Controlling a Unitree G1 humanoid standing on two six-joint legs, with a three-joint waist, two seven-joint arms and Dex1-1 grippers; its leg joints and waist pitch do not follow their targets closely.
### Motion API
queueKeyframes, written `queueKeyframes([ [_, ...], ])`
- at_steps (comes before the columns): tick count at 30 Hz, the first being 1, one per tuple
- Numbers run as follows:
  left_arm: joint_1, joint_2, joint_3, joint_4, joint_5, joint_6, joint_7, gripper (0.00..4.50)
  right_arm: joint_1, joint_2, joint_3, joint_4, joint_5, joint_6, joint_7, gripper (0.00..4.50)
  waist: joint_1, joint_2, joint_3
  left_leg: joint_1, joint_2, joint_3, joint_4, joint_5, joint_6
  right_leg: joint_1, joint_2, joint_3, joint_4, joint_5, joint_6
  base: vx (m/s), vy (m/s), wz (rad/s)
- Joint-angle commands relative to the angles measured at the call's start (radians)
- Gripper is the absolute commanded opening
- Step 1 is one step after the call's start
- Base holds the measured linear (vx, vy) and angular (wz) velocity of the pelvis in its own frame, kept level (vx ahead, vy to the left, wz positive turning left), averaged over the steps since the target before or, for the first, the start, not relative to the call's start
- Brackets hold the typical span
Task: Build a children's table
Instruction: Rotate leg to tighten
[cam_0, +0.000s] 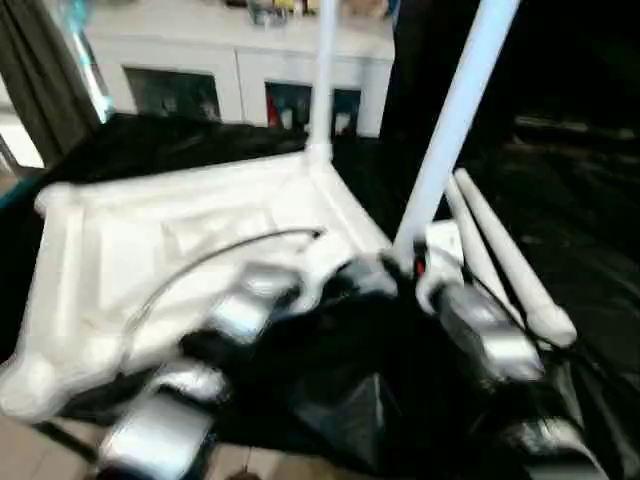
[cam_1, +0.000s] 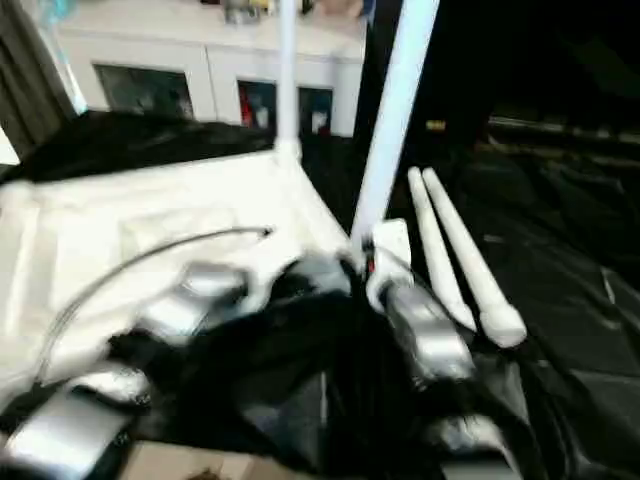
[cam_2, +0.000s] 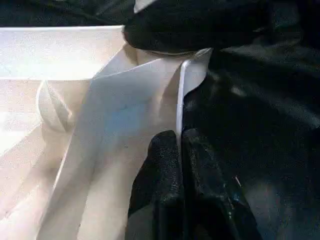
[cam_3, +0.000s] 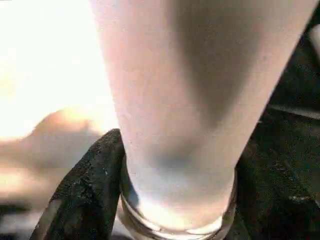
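The white table top (cam_0: 150, 240) lies underside up on the black cloth. One white leg (cam_0: 325, 70) stands upright in its far right corner socket. A second leg (cam_0: 455, 120) rises at a slant from the near right corner. My right gripper (cam_3: 175, 165) is shut around that leg's base, a black finger (cam_3: 85, 185) on each side. Beside it, my left gripper (cam_2: 179, 137) is shut on the thin rim of the table top (cam_2: 150, 90) near the same corner. Two more legs (cam_0: 505, 250) lie side by side on the cloth to the right.
A white glass-door cabinet (cam_0: 240, 70) stands behind the work. The black cloth (cam_0: 580, 200) covers the surface to the right and front. A thin grey cable (cam_0: 200, 262) arcs over the table top above my left forearm.
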Motion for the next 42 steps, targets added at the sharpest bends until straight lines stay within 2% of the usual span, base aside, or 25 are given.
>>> queueKeyframes([
  [1,-0.038,-0.027,0.047,0.023,-0.007,-0.014,0.135,0.00,0.034,0.067,0.058,0.065,0.007,0.039,0.002,2.72,-0.002,-0.005,-0.042,0.017,0.033,-0.021,-0.075,-0.368,-0.020,0.009,-0.070,0.045,-0.114,-0.443,-0.096,0.000,0.000,0.00],
  [2,-0.059,-0.046,0.038,0.049,0.004,-0.040,0.137,0.00,0.013,0.087,0.050,0.088,-0.006,0.019,-0.024,2.72,-0.002,-0.005,-0.043,0.013,0.034,-0.022,-0.076,-0.357,-0.014,0.012,-0.070,0.045,-0.111,-0.424,-0.097,0.000,0.000,0.00],
  [3,-0.072,-0.049,0.028,0.063,0.013,-0.070,0.125,0.00,0.004,0.095,0.041,0.094,-0.007,0.001,-0.032,2.72,-0.003,0.007,-0.046,0.008,0.035,-0.023,-0.078,-0.348,-0.014,0.011,-0.070,0.045,-0.110,-0.395,-0.098,0.000,0.000,0.00],
  [4,-0.079,-0.050,0.021,0.072,0.019,-0.091,0.115,0.00,-0.001,0.101,0.034,0.097,-0.007,-0.011,-0.037,2.72,-0.002,0.005,-0.049,0.006,0.035,-0.023,-0.078,-0.335,-0.015,0.014,-0.069,0.045,-0.105,-0.343,-0.105,0.000,0.000,0.00],
  [5,-0.083,-0.048,0.018,0.076,0.021,-0.098,0.110,0.00,-0.002,0.102,0.031,0.097,-0.005,-0.014,-0.036,3.07,-0.002,0.004,-0.050,0.004,0.036,-0.022,-0.078,-0.325,-0.015,0.016,-0.068,0.046,-0.101,-0.314,-0.111,0.000,0.000,0.00],
  [9,-0.114,-0.025,0.017,0.140,0.026,-0.171,0.101,0.00,-0.008,0.100,0.029,0.092,-0.019,-0.036,-0.054,3.51,-0.002,0.011,-0.052,-0.004,0.033,-0.022,-0.077,-0.309,-0.008,0.024,-0.068,0.045,-0.092,-0.237,-0.134,0.000,0.000,0.00],
  [10,-0.117,-0.019,0.016,0.147,0.029,-0.188,0.101,0.00,-0.005,0.095,0.035,0.078,-0.027,-0.043,-0.056,3.63,-0.005,0.009,-0.057,-0.012,0.033,-0.024,-0.076,-0.271,-0.009,0.033,-0.067,0.043,-0.086,-0.198,-0.130,0.000,0.000,0.00],
  [13,-0.138,-0.003,0.023,0.189,0.034,-0.238,0.120,0.00,0.033,0.062,0.047,-0.035,-0.040,-0.033,-0.043,3.76,-0.004,0.008,-0.065,-0.012,0.033,-0.020,-0.062,-0.175,0.010,0.032,-0.063,0.043,-0.068,-0.038,-0.154,0.000,0.000,0.00],
  [16,-0.159,0.001,0.050,0.223,0.032,-0.289,0.169,0.00,0.085,0.030,0.048,-0.159,-0.050,0.010,-0.034,3.76,0.004,0.005,-0.068,-0.019,0.028,-0.016,-0.048,-0.074,0.065,0.036,-0.059,0.040,-0.053,0.134,-0.171,0.000,0.000,0.00],
  [17,-0.161,0.001,0.053,0.226,0.033,-0.294,0.177,0.00,0.091,0.028,0.048,-0.171,-0.050,0.015,-0.033,3.76,0.003,0.006,-0.069,-0.018,0.029,-0.016,-0.047,-0.072,0.071,0.036,-0.059,0.039,-0.051,0.141,-0.177,0.000,0.000,0.00],
  [19,-0.173,-0.001,0.091,0.227,-0.004,-0.309,0.189,0.00,0.136,0.015,0.041,-0.257,-0.032,0.059,-0.011,3.76,0.006,-0.007,-0.070,-0.019,0.031,-0.013,-0.043,-0.061,0.092,0.035,-0.062,0.039,-0.050,0.149,-0.197,0.000,0.000,0.00],
  [20,-0.178,-0.002,0.107,0.228,-0.019,-0.316,0.192,0.45,0.156,0.008,0.042,-0.290,-0.026,0.075,-0.001,3.85,0.007,-0.010,-0.071,-0.023,0.029,-0.014,-0.040,-0.043,0.100,0.038,-0.061,0.039,-0.045,0.167,-0.201,0.000,0.000,0.00],
  [21,-0.178,0.001,0.120,0.217,-0.032,-0.318,0.192,0.57,0.176,0.000,0.049,-0.316,-0.027,0.088,0.005,3.85,0.012,-0.007,-0.074,-0.023,0.031,-0.013,-0.035,-0.013,0.119,0.033,-0.060,0.039,-0.040,0.208,-0.209,0.000,0.000,0.00],
  [23,-0.172,0.013,0.137,0.187,-0.048,-0.313,0.195,0.57,0.193,-0.004,0.059,-0.334,-0.028,0.102,0.011,3.85,0.013,-0.004,-0.070,-0.027,0.031,-0.013,-0.035,-0.024,0.128,0.030,-0.063,0.036,-0.041,0.204,-0.222,0.000,0.000,0.00],
  [26,-0.138,0.065,0.175,0.073,-0.052,-0.272,0.278,0.91,0.194,0.006,0.068,-0.321,-0.033,0.102,0.009,3.85,0.006,-0.003,-0.063,-0.026,0.037,-0.014,-0.043,-0.103,0.103,0.029,-0.066,0.035,-0.048,0.114,-0.234,0.000,0.000,0.00],
  [31,0.036,0.203,0.280,-0.262,-0.002,-0.128,0.366,1.23,0.171,0.036,0.090,-0.281,-0.047,0.114,0.006,3.85,-0.004,0.007,-0.059,-0.020,0.041,-0.013,-0.050,-0.140,0.055,0.022,-0.061,0.039,-0.051,0.027,-0.208,0.000,0.000,0.00],
  [33,0.091,0.249,0.318,-0.339,0.026,-0.081,0.393,1.40,0.164,0.040,0.099,-0.272,-0.054,0.114,0.007,3.85,-0.006,0.020,-0.062,-0.015,0.040,-0.013,-0.050,-0.142,0.031,0.016,-0.054,0.038,-0.049,0.036,-0.193,0.000,0.000,0.00],
  [35,0.118,0.275,0.339,-0.367,0.041,-0.064,0.408,1.44,0.159,0.043,0.104,-0.265,-0.057,0.112,0.009,3.85,-0.007,0.022,-0.060,-0.016,0.040,-0.014,-0.053,-0.152,0.011,0.016,-0.052,0.039,-0.048,0.040,-0.182,0.000,0.000,0.00],
  [36,0.152,0.306,0.358,-0.405,0.058,-0.039,0.426,1.76,0.151,0.047,0.106,-0.257,-0.058,0.112,0.009,3.85,-0.003,0.023,-0.060,-0.011,0.039,-0.013,-0.053,-0.166,0.001,0.011,-0.051,0.040,-0.051,0.034,-0.176,0.000,0.000,0.00],
  [37,0.152,0.306,0.358,-0.405,0.058,-0.039,0.426,1.76,0.151,0.047,0.106,-0.257,-0.058,0.112,0.009,3.85,-0.002,0.023,-0.060,-0.012,0.040,-0.015,-0.055,-0.175,-0.010,0.012,-0.052,0.040,-0.048,0.040,-0.177,0.000,0.000,0.00],
  [38,0.217,0.360,0.393,-0.473,0.088,0.021,0.462,1.83,0.133,0.058,0.106,-0.237,-0.056,0.108,0.008,3.85,-0.002,0.020,-0.060,-0.013,0.039,-0.014,-0.055,-0.178,-0.013,0.012,-0.050,0.040,-0.048,0.039,-0.176,0.000,0.000,0.00],
  [39,0.217,0.360,0.393,-0.473,0.088,0.021,0.462,1.83,0.133,0.058,0.106,-0.237,-0.056,0.108,0.008,3.85,-0.005,0.017,-0.058,-0.021,0.039,-0.018,-0.060,-0.180,-0.016,0.018,-0.054,0.038,-0.045,0.033,-0.173,0.000,0.000,0.00],
  [40,0.278,0.391,0.417,-0.557,0.106,0.081,0.496,1.84,0.118,0.064,0.107,-0.217,-0.054,0.103,0.006,3.85,-0.004,0.005,-0.057,-0.016,0.038,-0.013,-0.058,-0.185,-0.015,0.014,-0.052,0.040,-0.051,0.013,-0.163,0.000,0.000,0.00],
  [41,0.278,0.391,0.417,-0.557,0.106,0.081,0.496,1.93,0.118,0.064,0.107,-0.217,-0.054,0.103,0.006,3.85,-0.002,0.013,-0.061,-0.016,0.042,-0.018,-0.058,-0.182,-0.019,0.017,-0.059,0.040,-0.042,0.020,-0.169,0.000,0.000,0.00],
  [42,0.304,0.404,0.432,-0.588,0.120,0.098,0.513,2.11,0.112,0.066,0.109,-0.207,-0.053,0.100,0.007,3.85,-0.003,0.008,-0.055,-0.019,0.036,-0.014,-0.059,-0.179,-0.014,0.013,-0.053,0.040,-0.050,0.000,-0.161,0.000,0.000,0.00],
])
